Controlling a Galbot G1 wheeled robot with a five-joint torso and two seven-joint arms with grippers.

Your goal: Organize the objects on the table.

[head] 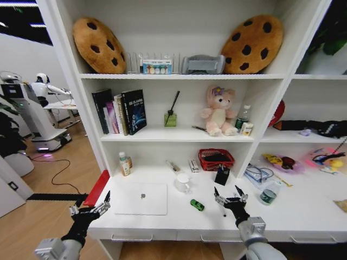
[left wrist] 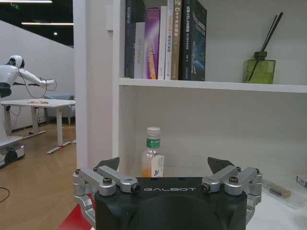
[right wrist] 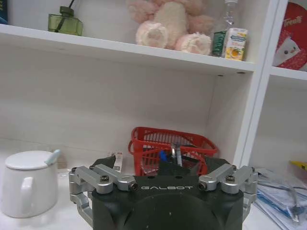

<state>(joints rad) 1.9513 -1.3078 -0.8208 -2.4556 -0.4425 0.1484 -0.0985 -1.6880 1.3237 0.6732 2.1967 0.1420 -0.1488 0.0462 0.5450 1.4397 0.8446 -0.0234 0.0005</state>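
Nothing was picked up yet; I judged this the opening approach. My left hand (head: 101, 206) hovered released at the worktop's (head: 303, 214) left front edge, my right hand (head: 230, 197) released, grasping nothing, over the front near centre. Silver laptop (head: 142, 199), flat and smooth, lay closed between them; tiny green toy car (head: 197, 205) sat at about 9 o'clock of my right hand, near. Clear green-labelled plastic bottle at its 3 o'clock. Next likely needed a narrow pinch on the small hard car

Matt silver laptop (head: 141, 199), smooth white table (head: 303, 214)
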